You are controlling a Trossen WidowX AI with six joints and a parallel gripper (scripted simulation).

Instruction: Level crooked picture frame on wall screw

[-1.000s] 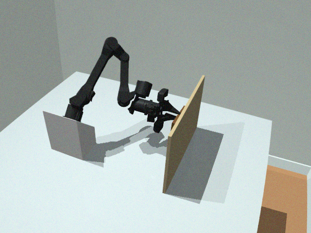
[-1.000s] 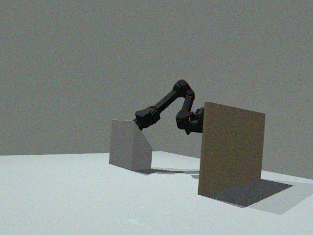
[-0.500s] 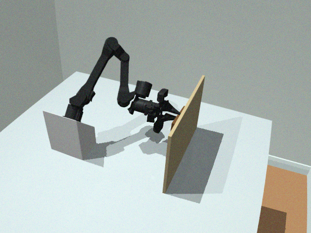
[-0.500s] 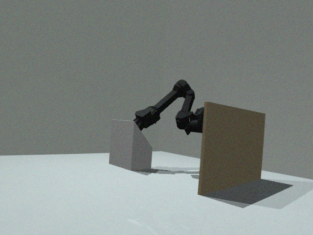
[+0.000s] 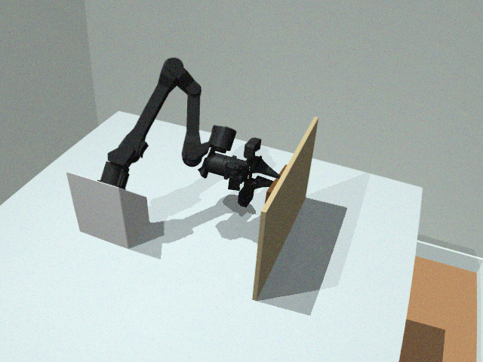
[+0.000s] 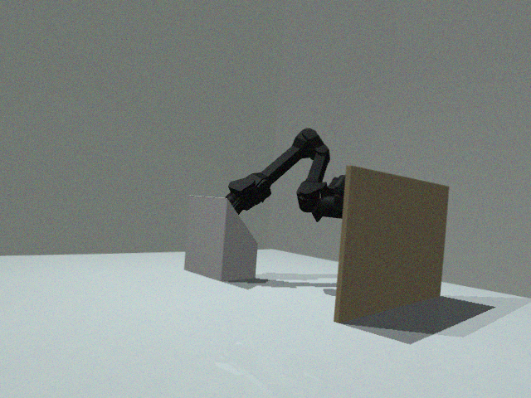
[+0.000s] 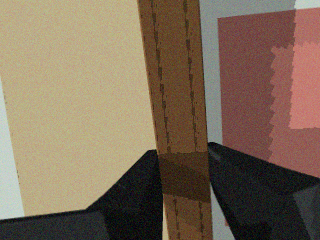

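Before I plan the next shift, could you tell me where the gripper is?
In the top view, the gripper is left of the upright tan board, closed on the brown frame.

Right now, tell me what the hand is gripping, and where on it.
The picture frame, held by its brown wooden top bar, pinched across the bar's width between the two fingertips.

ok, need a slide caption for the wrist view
Black fingers closed on the brown strip of the picture frame, tan board to the left.
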